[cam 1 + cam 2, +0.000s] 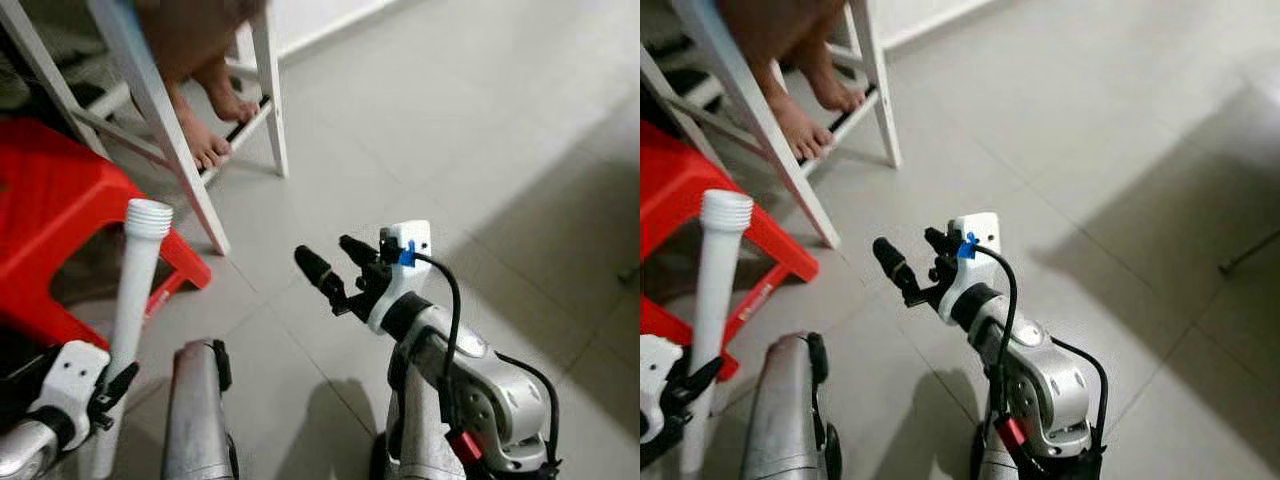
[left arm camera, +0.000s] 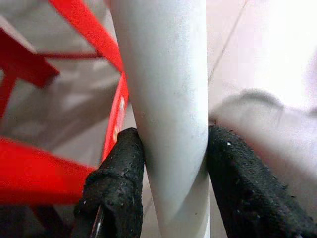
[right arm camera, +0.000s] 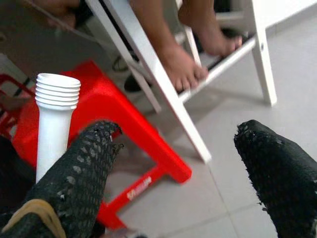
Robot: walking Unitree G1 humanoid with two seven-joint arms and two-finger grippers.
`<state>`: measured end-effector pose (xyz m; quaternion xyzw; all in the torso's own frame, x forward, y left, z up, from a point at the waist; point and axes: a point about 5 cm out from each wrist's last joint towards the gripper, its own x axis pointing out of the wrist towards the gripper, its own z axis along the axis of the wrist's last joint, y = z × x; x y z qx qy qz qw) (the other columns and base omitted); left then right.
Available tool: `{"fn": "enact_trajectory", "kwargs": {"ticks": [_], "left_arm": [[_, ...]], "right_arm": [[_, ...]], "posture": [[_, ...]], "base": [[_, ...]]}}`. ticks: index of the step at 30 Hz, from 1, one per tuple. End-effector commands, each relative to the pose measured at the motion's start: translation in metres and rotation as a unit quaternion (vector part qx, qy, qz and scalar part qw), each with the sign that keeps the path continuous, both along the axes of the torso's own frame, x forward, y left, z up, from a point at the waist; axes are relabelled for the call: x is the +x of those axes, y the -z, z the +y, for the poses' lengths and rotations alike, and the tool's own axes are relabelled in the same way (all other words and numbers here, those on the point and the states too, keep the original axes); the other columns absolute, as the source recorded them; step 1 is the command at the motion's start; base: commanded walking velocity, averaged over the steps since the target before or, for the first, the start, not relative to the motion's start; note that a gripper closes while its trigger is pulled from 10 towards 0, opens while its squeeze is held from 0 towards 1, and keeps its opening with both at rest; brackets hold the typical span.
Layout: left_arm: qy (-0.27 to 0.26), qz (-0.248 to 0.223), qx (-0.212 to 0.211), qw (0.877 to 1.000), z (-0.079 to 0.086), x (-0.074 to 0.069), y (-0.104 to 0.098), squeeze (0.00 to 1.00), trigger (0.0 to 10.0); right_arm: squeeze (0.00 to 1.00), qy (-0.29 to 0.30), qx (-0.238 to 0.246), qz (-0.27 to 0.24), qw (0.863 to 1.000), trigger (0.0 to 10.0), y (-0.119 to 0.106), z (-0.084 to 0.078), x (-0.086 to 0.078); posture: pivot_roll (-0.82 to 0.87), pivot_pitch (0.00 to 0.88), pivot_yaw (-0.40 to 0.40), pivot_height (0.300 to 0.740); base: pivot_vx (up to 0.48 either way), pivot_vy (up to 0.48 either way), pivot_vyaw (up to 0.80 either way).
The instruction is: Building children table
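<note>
Left wrist view: left gripper (image 2: 173,163) clamps white plastic threaded-end table leg (image 1: 135,290); right gripper (image 1: 335,265) spread wide, empty.

L gripper (image 1: 112,392) low at robot's left, wrist angled up, both black fingers (image 2: 116,188) pressed vs. a white tube, one each side. R arm bent at elbow, forearm raised mid-front, R gripper (image 1: 334,264) aimed fwd and to robot's left, fingers (image 3: 81,171) spread wide apart, nothing btwn them. Black cable loops along R wrist.
</note>
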<state>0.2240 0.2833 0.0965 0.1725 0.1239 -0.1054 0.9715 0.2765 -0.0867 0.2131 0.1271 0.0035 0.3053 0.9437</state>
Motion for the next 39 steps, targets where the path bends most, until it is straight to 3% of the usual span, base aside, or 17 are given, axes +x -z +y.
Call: {"fn": "enact_trajectory", "kwargs": {"ticks": [1, 7, 13, 24, 39], "left_arm": [[0.002, 0.014, -0.007, 1.0, -0.003, -0.002, 0.006, 0.0, 10.0], [0.011, -0.007, -0.037, 0.999, -0.012, 0.013, -0.003, 0.0, 10.0], [0.009, -0.019, -0.053, 0.998, -0.016, 0.018, -0.007, 0.0, 10.0], [0.037, -0.049, -0.082, 0.995, -0.038, 0.03, -0.02, 0.0, 10.0], [-0.006, -0.057, -0.068, 0.996, -0.042, 0.043, -0.022, 0.0, 10.0]], "right_arm": [[0.0, 0.006, 0.011, 0.005, 1.0, 10.0, 0.002, -0.004, 0.001], [0.0, 0.043, 0.035, 0.014, 0.998, 10.0, 0.003, -0.017, 0.007], [0.0, 0.068, 0.044, 0.018, 0.997, 10.0, 0.004, -0.024, 0.007], [0.0, 0.147, 0.047, 0.022, 0.988, 10.0, 0.008, -0.05, 0.012], [0.0, 0.173, 0.051, 0.041, 0.983, 10.0, 0.014, -0.058, 0.016]], "posture": [[0.04, 0.127, -0.018, 0.525], [0.03, 0.077, -0.028, 0.555], [0.02, 0.058, -0.032, 0.575], [0.01, 0.028, -0.033, 0.61], [0.01, 0.0, -0.045, 0.65]], "base": [[0.0, 0.0, 0.0], [0.0, 0.0, 0.0], [0.0, 0.0, 0.0], [0.0, 0.0, 0.0], [0.0, 0.0, 0.0]]}}
